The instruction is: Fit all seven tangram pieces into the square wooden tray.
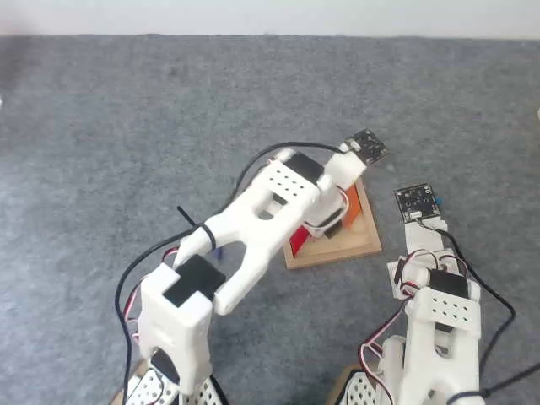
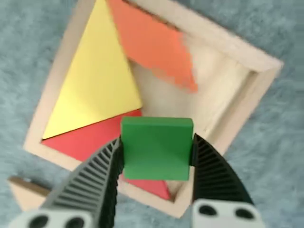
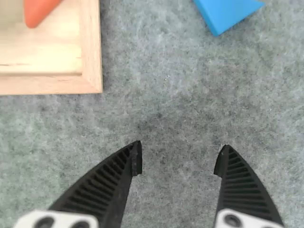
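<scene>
Right now the left gripper [image 2: 156, 141] is clamped on a green square [image 2: 156, 154], holding it just above the wooden tray [image 2: 240, 102].
Under and beyond the held square, a yellow triangle [image 2: 95, 85], an orange piece [image 2: 156, 45] and a red piece [image 2: 85, 141] sit inside the tray, the red one partly beneath the square. The right gripper [image 3: 180, 159] hangs over the grey carpet [image 3: 166, 95], its fingers spread with nothing between them. A blue triangle [image 3: 223, 12] lies on the carpet ahead of its fingertips, and a tray corner is ahead to the other side.

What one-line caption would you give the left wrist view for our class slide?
Left gripper holds green square over wooden tray containing yellow triangle, red piece, orange piece.
</scene>
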Robot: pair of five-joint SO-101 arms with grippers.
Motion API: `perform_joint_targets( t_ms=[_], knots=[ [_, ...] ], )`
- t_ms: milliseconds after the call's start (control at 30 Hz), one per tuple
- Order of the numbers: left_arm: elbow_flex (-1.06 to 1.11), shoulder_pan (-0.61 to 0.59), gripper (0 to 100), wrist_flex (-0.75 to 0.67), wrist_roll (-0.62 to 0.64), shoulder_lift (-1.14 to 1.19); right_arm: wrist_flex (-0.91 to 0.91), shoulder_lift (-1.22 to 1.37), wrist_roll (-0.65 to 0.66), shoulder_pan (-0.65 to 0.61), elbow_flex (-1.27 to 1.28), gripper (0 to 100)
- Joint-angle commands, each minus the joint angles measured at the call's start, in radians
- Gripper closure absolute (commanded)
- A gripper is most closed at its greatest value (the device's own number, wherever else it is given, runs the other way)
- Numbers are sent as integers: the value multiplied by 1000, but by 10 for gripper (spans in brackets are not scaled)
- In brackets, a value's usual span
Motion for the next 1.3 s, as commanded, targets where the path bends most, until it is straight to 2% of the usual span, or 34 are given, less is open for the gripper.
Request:
perform_joint_targets(
  t_ms=[0,300,800,1267],
  knots=[
    [-10,21,902,-26,66,15,-16,-12,-11,-10,-6,728],
    [-47,31,828,-21,72,78,-16,-12,-11,-10,-6,728],
    [-42,38,796,-14,92,26,-19,-12,-11,-10,-6,728],
    [-44,43,723,35,126,17,-19,-12,-11,-10,-6,728]
  ],
)
